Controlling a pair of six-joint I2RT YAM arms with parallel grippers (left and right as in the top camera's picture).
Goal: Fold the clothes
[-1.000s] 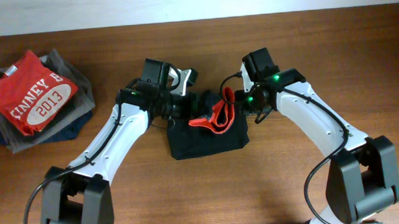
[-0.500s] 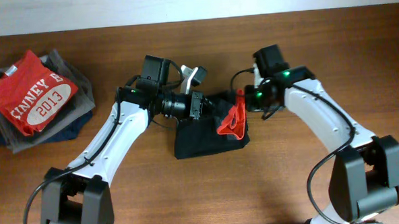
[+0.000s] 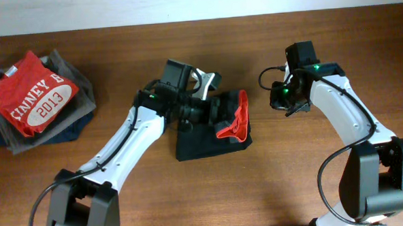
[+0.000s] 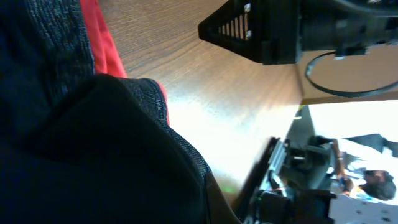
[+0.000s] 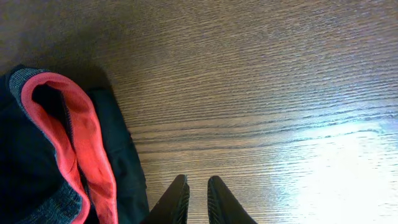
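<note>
L pincer [image 3: 218,107] grasping trousers [image 3: 209,141]; R pincer [image 5: 198,200] clenched, empty, just beside them.

Left claw [image 3: 218,107] reaches inward at centre; right claw [image 5: 198,199], nearly closed, sits well apart.

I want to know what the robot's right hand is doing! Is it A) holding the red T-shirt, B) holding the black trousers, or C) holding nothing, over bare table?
C: the right gripper has its fingers nearly together with only wood between them, beside the trousers.
</note>
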